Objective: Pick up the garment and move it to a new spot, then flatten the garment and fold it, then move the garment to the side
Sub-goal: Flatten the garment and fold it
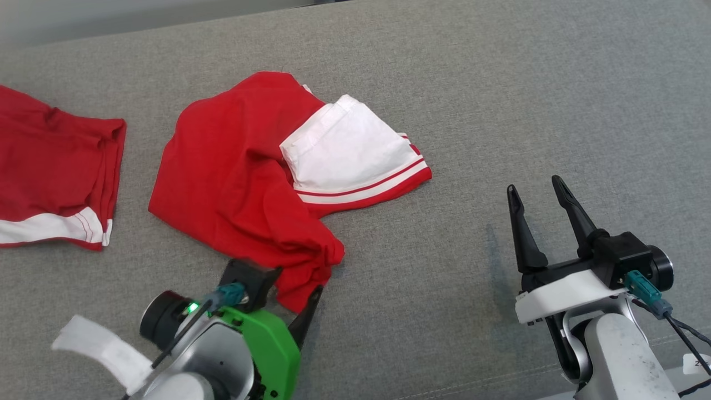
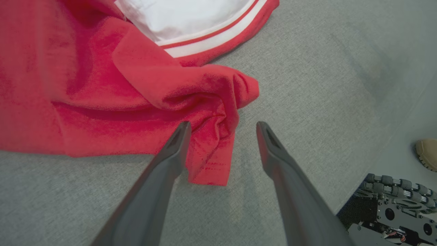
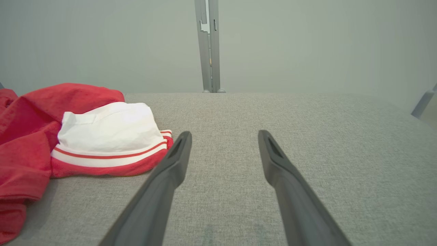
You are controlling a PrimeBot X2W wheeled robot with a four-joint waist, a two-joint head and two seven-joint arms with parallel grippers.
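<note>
The garment (image 1: 233,172) is red with a white panel and red-and-white striped hem, and it lies crumpled at the middle of the grey surface. Its bunched lower corner (image 2: 218,136) lies between the fingers of my left gripper (image 2: 222,126), which is open and pinches nothing. In the head view one dark left finger (image 1: 309,314) shows beside that corner; the other is hidden behind the gripper's dark housing. My right gripper (image 1: 536,191) is open and empty over bare surface to the right of the garment. In the right wrist view, the garment (image 3: 102,136) lies left of that gripper (image 3: 224,134).
A second red garment (image 1: 50,178) with a white stripe lies at the left edge. The grey padded surface (image 1: 527,100) stretches wide to the right and back. Past its near edge are my wheeled base (image 2: 392,212) and a person's shoe (image 2: 426,153). A metal post (image 3: 208,44) stands behind the far edge.
</note>
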